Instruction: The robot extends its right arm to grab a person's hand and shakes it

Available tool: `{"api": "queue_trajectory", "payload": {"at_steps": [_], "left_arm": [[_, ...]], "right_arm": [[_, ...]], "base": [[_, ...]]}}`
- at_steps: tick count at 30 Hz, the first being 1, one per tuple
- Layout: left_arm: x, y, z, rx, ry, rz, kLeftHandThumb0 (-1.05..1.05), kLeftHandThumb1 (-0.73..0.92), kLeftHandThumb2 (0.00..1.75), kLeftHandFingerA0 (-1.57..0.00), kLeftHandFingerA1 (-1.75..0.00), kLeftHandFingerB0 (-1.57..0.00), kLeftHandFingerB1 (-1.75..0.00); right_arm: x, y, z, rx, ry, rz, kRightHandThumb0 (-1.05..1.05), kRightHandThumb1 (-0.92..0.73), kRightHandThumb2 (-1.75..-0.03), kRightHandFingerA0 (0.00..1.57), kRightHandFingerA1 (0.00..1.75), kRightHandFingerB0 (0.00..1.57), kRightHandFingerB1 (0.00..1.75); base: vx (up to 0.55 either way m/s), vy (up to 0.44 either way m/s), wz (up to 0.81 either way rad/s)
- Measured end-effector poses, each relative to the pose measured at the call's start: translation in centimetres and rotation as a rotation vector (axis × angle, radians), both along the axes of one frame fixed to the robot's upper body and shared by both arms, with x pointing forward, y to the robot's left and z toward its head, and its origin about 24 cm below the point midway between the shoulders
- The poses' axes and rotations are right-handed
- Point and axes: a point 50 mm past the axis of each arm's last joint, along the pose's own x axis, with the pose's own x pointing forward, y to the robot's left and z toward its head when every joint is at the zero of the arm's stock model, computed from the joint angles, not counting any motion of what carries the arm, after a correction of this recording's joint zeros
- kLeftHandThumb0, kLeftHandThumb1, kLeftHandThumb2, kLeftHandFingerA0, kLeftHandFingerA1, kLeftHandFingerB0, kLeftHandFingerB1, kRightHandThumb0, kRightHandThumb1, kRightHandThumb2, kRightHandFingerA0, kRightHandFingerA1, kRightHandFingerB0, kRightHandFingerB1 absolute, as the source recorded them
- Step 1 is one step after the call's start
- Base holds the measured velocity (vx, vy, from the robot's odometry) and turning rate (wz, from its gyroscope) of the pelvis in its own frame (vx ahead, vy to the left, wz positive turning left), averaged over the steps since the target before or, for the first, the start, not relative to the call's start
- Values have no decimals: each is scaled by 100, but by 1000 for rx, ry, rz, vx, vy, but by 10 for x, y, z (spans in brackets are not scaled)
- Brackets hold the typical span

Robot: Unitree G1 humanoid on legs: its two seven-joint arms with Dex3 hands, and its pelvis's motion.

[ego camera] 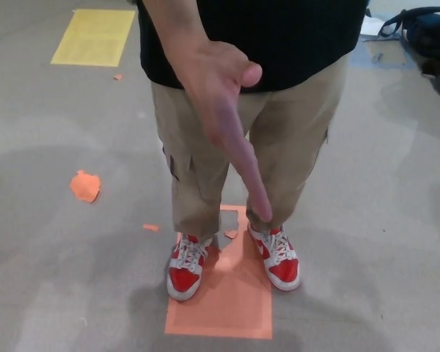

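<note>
person's hand (224,110) reaches forward, open, fingers together; neither robot hand shows.

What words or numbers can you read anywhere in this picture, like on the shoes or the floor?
None can be read.
The red and white shoes show no readable brand.
The orange sheet and yellow sheet on the floor are blank.
The black shirt shows no print.

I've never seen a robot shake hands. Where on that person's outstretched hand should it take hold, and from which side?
Probably across the palm of the person's outstretched bare hand, below the raised thumb, not the fingertips. The hand is held edge-on with fingers together, pointing forward and down, and the thumb stands off to picture right, so coming in from that side fits best. No robot hand is in view.
</note>
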Motion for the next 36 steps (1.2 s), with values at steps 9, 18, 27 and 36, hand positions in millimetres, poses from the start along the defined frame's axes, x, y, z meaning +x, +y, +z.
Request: {"api": "queue_trajectory", "payload": {"at_steps": [9, 18, 27, 36], "left_arm": [[-5, 0, -2, -19, 16, -8, -34, 58, 111, 0, -47, 0, -47], [-6, 0, -2, -35, 18, -4, -34, 56, 109, 0, -46, 0, -46], [-5, 0, -2, -36, 16, -4, -61, 89, 67, -25, -31, -19, -29], [-3, -1, -2, -37, 12, -6, -66, 89, 67, -24, -30, -18, -29]], "right_arm": [[6, 0, 3, -2, -128, -94, -81, -73, -103, 0, 17, 0, 11], [49, 25, 25, 78, -491, -106, -81, -75, -103, 3, 23, 2, 14], [93, 57, 82, 129, -855, 63, -92, -85, -115, 0, 8, 0, 6], [103, 94, 131, 194, -1089, 210, -95, -88, -120, 0, 8, 0, 7]], "base": [[0, 0, 0], [0, 0, 0], [0, 0, 0], [0, 0, 0]]}}
